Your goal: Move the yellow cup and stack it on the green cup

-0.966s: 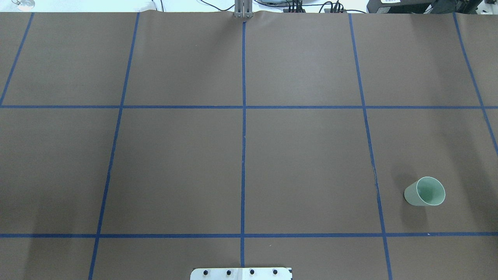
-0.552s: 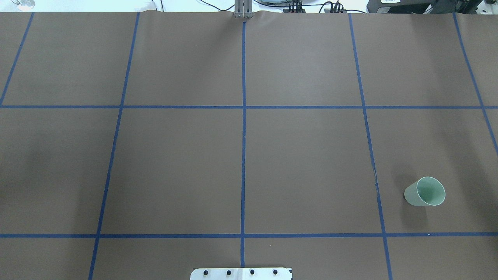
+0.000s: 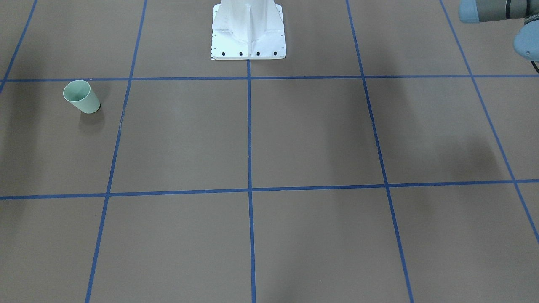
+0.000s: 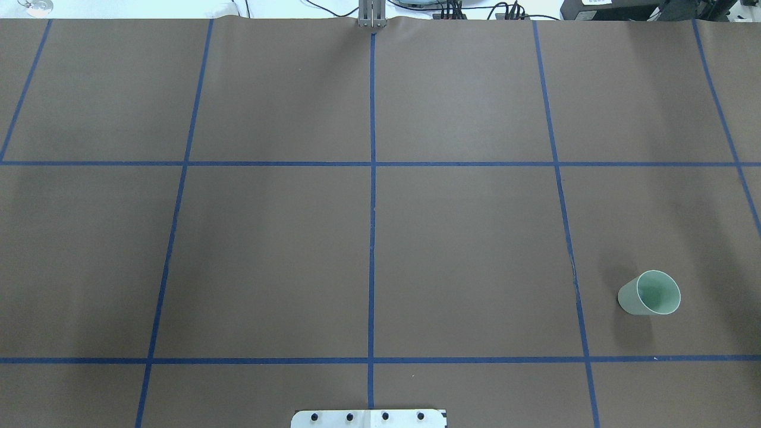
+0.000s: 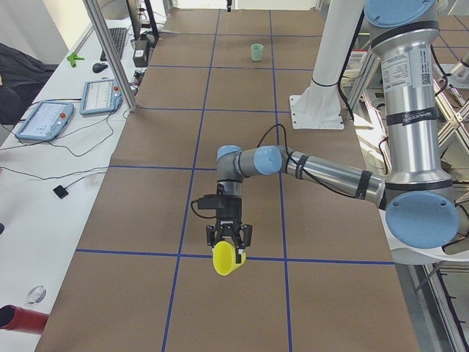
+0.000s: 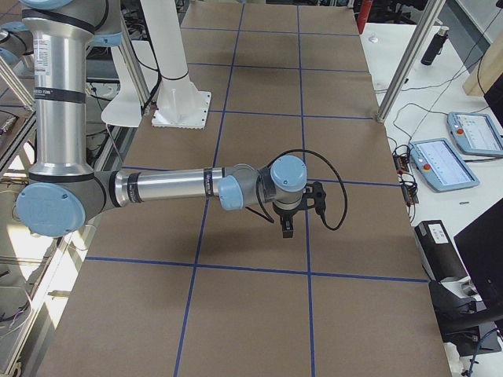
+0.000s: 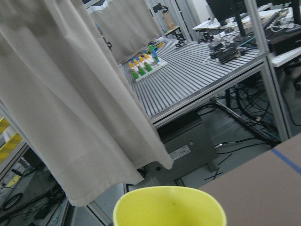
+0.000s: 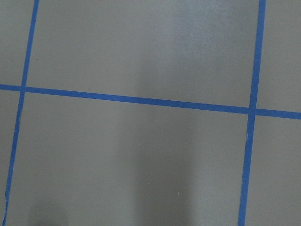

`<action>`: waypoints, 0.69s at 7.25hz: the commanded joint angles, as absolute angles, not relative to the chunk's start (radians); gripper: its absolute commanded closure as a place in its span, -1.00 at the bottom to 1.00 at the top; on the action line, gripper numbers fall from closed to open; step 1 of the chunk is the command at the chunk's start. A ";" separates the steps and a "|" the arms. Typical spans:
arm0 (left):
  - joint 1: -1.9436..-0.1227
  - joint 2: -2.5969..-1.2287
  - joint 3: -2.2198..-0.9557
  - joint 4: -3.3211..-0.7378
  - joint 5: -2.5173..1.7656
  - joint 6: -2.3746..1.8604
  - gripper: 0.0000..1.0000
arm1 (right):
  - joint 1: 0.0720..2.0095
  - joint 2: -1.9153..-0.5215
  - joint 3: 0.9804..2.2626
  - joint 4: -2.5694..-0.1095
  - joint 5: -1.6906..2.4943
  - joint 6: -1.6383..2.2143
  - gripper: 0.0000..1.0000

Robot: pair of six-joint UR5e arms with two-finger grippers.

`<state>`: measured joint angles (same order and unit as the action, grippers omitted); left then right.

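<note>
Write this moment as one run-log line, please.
yellow cup: at left gripper, grip unclear | green cup: upright on table, empty | stack: not done

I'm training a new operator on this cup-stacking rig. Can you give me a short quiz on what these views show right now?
1. Multiple choice: at which arm's gripper is the yellow cup? A. left B. right C. neither
2. True or false: the yellow cup already sits inside the green cup.
3. Short answer: on which of the robot's sides does the green cup stand?
Key: 1. A: it hangs at the left gripper, seen in the exterior left view. 2. False: the green cup stands alone, upright and empty. 3. Its right.
</note>
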<state>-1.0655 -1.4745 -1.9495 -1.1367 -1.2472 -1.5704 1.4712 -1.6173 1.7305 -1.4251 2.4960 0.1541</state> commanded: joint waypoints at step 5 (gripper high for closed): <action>-1.022 -1.830 -1.803 -1.647 -1.310 -1.335 0.88 | 1.454 -1.582 1.730 -1.427 2.494 0.202 -1.00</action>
<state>-1.0516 -1.8196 -1.8326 -1.4347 -1.2881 -1.4592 1.4646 -1.5932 1.7301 -1.4261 2.4954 0.1731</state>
